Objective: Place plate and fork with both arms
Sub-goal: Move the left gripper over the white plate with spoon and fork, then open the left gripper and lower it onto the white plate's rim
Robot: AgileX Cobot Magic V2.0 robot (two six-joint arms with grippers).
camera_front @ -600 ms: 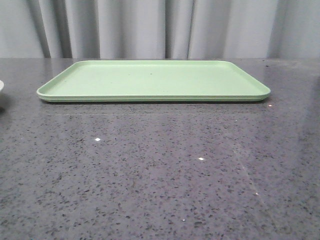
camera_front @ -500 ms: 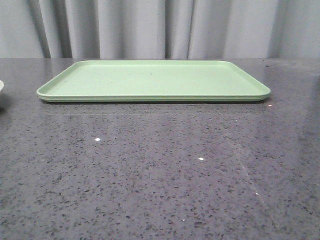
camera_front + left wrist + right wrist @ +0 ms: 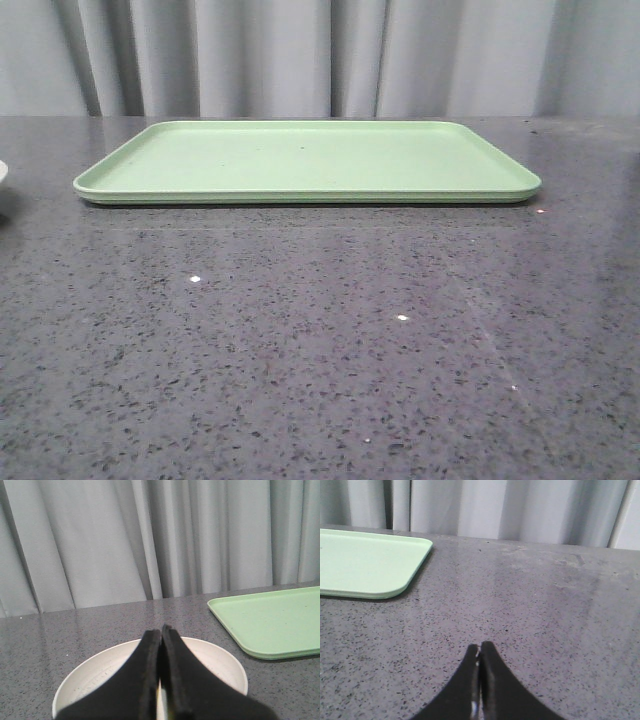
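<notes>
Left wrist view shows the left hand [image 3: 160,630] clenched, hovering over the plate [image 3: 220,662], which sits on the table [image 3: 100,622] beside the tray [image 3: 272,622], probably lined up for a pick. The right hand [image 3: 479,647] is clenched over bare table; no fork is visible.

A tray [image 3: 307,160] lies toward the back of the table [image 3: 320,340]; a plate [image 3: 3,172] sits on the table left of it, apart.

Light-green tray [image 3: 307,160] on speckled grey table [image 3: 320,350], grey curtain [image 3: 320,55] behind
</notes>
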